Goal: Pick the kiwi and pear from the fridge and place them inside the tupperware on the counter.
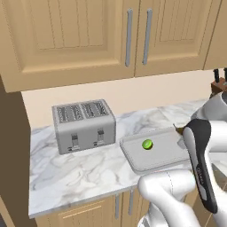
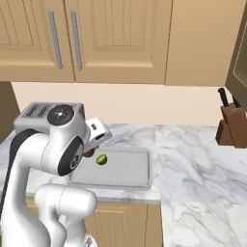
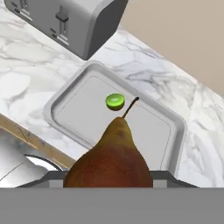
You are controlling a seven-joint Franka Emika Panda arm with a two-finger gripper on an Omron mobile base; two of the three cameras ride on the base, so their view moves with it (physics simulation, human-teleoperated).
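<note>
My gripper (image 2: 91, 148) is shut on the brown-orange pear (image 3: 111, 162), which hangs stem forward over the near edge of the tupperware (image 3: 57, 105). In the left base view a bit of the pear (image 1: 179, 129) peeks out beside my forearm, at the right end of the tupperware (image 1: 128, 156). The lime-green kiwi (image 3: 115, 101) lies inside the tray, near its middle, also seen as the kiwi (image 1: 147, 144) and kiwi (image 2: 101, 159). The tray rests on the marble counter (image 1: 66, 173). The fridge is out of view.
A silver four-slot toaster (image 1: 83, 125) stands on the counter just left of the tray. A wooden knife block (image 2: 230, 128) sits at the far right against the wall. Wooden wall cabinets hang overhead. Bare marble (image 2: 202, 173) stretches right of the tray.
</note>
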